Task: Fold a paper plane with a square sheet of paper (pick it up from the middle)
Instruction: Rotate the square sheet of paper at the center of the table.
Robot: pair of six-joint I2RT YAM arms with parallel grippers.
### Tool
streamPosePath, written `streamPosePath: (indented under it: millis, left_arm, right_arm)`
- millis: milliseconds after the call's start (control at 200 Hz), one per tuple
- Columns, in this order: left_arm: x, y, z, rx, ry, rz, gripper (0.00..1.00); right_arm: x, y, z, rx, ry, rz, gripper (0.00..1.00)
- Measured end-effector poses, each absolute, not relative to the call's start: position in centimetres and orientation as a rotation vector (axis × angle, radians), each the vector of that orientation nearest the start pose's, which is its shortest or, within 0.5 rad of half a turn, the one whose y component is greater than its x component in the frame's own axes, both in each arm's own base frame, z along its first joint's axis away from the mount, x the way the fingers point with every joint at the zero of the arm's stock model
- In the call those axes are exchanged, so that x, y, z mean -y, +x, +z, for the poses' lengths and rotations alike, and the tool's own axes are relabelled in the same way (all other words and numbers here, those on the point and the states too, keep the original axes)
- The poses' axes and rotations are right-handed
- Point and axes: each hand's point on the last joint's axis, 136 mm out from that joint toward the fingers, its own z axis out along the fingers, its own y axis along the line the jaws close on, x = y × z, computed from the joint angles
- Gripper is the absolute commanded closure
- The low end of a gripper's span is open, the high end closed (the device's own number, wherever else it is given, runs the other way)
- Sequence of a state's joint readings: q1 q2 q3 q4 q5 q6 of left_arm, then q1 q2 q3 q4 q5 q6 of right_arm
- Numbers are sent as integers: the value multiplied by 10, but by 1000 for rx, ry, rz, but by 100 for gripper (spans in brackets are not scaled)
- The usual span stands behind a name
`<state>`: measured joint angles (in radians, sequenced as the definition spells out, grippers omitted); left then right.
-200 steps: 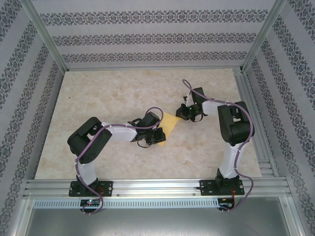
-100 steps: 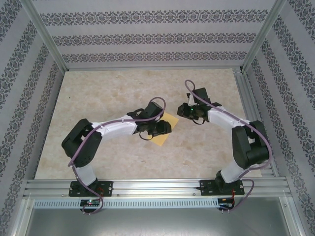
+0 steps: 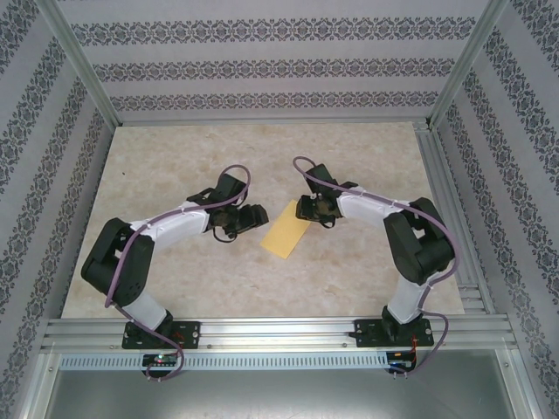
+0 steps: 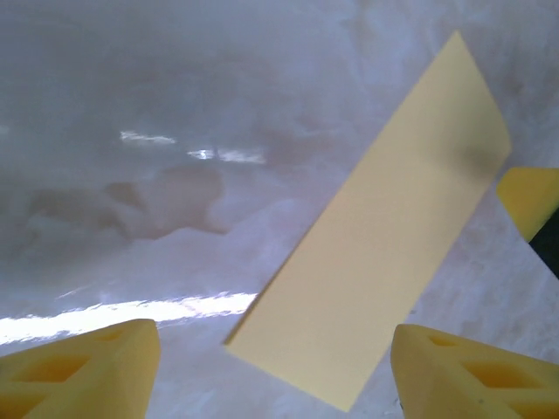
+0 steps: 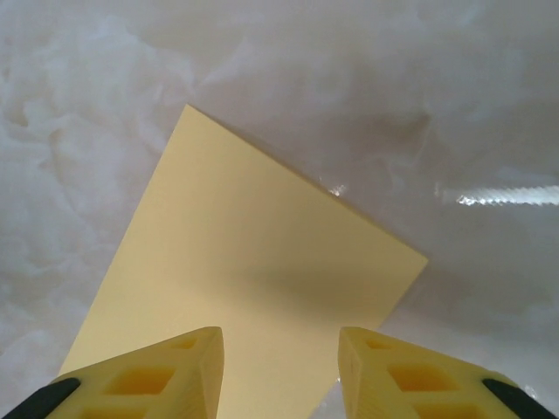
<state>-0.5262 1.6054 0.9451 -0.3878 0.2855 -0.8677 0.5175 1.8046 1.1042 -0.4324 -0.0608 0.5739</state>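
square sheet of paper [image 3: 287, 229]: yellow rectangle, lying flat | table [image 3: 227, 284]: marbled

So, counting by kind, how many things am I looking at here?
Yellow paper sheet, folded into a rectangle: 1
Robot arms: 2 (left arm, right arm)
Grippers: 2 (left gripper, right gripper)
Total: 5

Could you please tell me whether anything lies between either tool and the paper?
Nothing visible does. The paper lies flat, with bare table between it and the left tool. The right tool sits right at its far end. Both tools have their jaws apart.
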Motion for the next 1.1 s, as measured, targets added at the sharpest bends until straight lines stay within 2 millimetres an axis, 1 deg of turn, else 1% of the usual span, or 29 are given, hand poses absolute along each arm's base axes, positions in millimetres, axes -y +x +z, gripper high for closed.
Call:
streamPosePath:
  millis: [155,250,295,465,634,694,774,864,939,1099]
  left_arm:
    - [217,300,71,-2772,-415,-803,23]
    - [211,298,71,-2768,-433,-810,21]
    - [208,298,71,-2767,-440,-810,20]
    - [200,297,71,-2759,-464,-808,18]
    - [195,293,70,-2756,-476,-804,17]
    - [194,291,68,-2759,-477,-803,17]
    - [193,287,67,-2764,-478,-806,17]
    - [194,283,66,-2774,-474,-822,17]
    - [196,280,66,-2782,-468,-842,17]
    - [201,275,67,-2796,-422,-872,15]
  right_arm:
    - [-221,363,25,-2791,13,347,60]
    - [-228,363,17,-2815,-44,323,60]
    - [-231,364,17,-2817,-71,316,60]
    - [-257,364,17,-2809,-232,341,61]
    - [-295,359,17,-2778,-465,429,64]
    - [-301,357,18,-2766,-515,453,64]
    - [-303,357,19,-2760,-543,463,63]
    - [-301,355,21,-2770,-532,457,59]
    - [-295,353,29,-2780,-455,445,58]
    - [-283,342,56,-2777,-274,472,60]
